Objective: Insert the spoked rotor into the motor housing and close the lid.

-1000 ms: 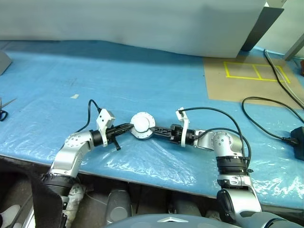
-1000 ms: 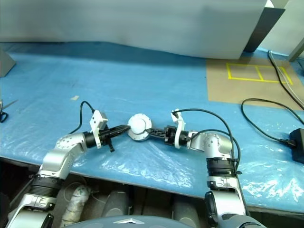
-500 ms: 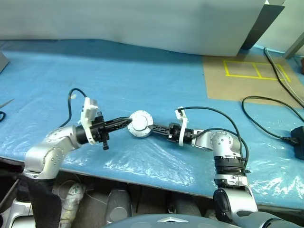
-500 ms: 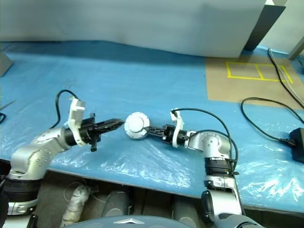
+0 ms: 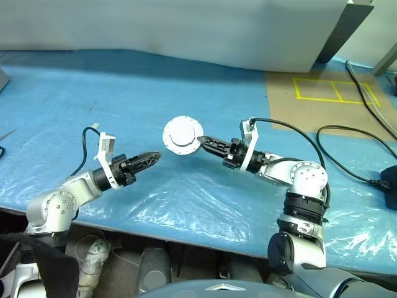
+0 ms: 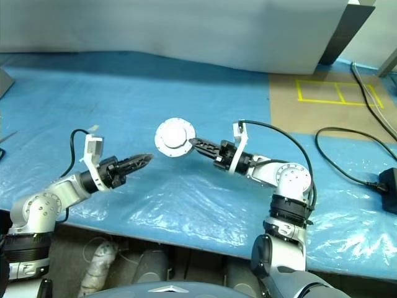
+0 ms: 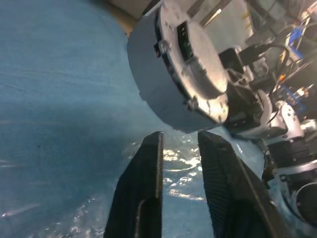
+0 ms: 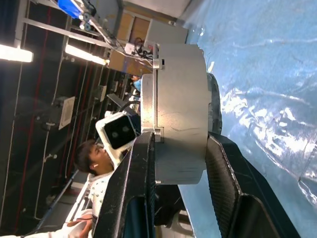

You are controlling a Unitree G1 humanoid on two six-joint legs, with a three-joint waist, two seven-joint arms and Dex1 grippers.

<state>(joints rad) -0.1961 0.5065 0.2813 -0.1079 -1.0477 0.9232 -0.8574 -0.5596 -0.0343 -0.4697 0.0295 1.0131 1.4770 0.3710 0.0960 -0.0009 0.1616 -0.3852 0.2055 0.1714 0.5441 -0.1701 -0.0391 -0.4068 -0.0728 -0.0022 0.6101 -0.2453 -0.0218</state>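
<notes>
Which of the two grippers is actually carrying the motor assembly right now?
The right gripper: its jaws are clamped across the round closed motor housing, held above the blue sheet. The left gripper is off it, holding nothing.

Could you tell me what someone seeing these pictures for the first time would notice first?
A round silver motor held up above the blue plastic-covered table, clamped by the right pincer. The left pincer points at it from the side, apart from it, fingers slightly parted. Black cables trail on the right.
</notes>
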